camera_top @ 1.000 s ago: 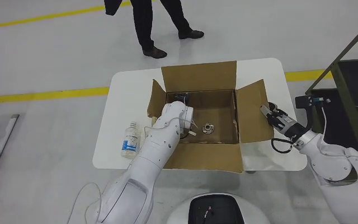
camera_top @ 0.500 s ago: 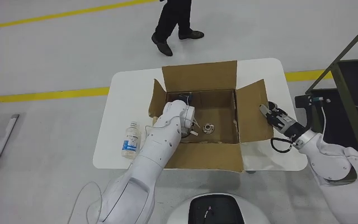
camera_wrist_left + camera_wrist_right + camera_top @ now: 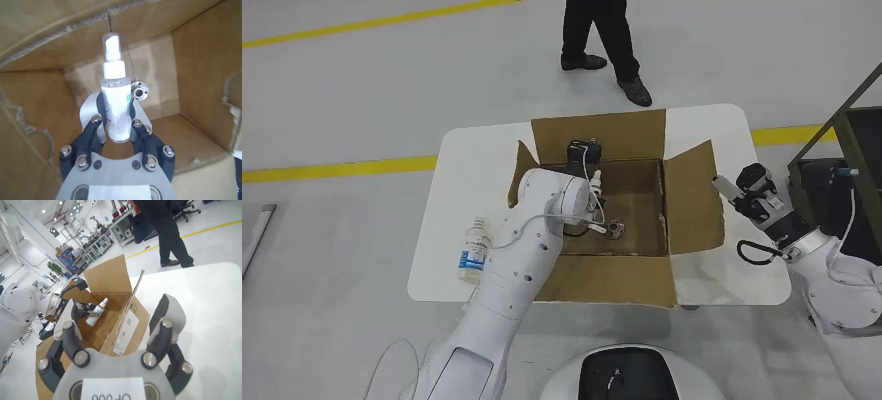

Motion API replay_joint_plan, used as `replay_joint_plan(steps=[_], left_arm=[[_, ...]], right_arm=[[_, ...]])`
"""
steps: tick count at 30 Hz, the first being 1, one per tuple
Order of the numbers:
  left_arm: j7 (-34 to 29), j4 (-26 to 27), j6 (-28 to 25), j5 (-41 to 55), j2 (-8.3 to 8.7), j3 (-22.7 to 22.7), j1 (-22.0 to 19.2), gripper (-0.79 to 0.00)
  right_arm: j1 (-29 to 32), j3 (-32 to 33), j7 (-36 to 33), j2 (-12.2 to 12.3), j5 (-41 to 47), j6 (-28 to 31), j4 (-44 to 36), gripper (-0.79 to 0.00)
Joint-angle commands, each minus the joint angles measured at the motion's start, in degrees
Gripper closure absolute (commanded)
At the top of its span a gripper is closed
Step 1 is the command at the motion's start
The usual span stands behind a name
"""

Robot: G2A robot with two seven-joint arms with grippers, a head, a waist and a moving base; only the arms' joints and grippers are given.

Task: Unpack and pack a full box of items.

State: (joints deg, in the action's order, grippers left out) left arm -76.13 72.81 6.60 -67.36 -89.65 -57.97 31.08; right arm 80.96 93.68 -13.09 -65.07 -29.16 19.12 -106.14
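- Left arm's wrist sits higher and nearer the box's back wall than a second ago; right arm has drawn back off the right flap.
- Left gripper [image 3: 115, 106] pinches a small clear spray bottle with white pump and label [image 3: 115, 106] round its lower body, one finger on each side.
- Bottle is tilted inside the open brown cardboard box [image 3: 198, 66], cap toward the back wall.
- Left forearm reaches in over the box's left side.
- Round silver metal flange [image 3: 140, 92] lies on the box floor beyond the bottle.
- Right gripper [image 3: 117, 306] has its fingers spread wide and holds nothing, above the white table [image 3: 472, 170] beside the right flap.
- Clear plastic water bottle [image 3: 473, 250] lies on the table left of the box.
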Motion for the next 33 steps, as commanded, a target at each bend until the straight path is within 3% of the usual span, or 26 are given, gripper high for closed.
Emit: replay_joint_plan(steps=[1, 8, 15, 18, 33], left_arm=[[-1.8, 6.7, -0.5, -1.0, 0.77, -2.3, 2.0, 0.0], [-6.5, 22.9, -3.9, 0.1, 2.59, -9.8, 6.2, 0.0], [-7.8, 30.9, -4.7, 1.1, 3.89, -17.1, 8.0, 0.0], [-7.7, 32.3, -4.5, 0.6, 4.39, -19.8, 8.9, 0.0], [-7.7, 32.3, -4.5, 0.6, 4.39, -19.8, 8.9, 0.0]], right_arm=[[0.4, 0.2, 2.2, -0.1, -0.7, 1.1, -1.1, -0.785], [1.0, -0.9, 5.2, -0.2, -3.1, 3.2, -2.5, -0.785], [0.0, -3.1, 4.3, -0.3, -4.4, 3.7, -1.7, -0.785], [-0.3, -4.0, 4.3, -0.4, -4.9, 4.2, -1.4, -0.785], [-1.0, -5.7, 4.9, -0.6, -5.9, 4.9, 0.2, -0.785]])
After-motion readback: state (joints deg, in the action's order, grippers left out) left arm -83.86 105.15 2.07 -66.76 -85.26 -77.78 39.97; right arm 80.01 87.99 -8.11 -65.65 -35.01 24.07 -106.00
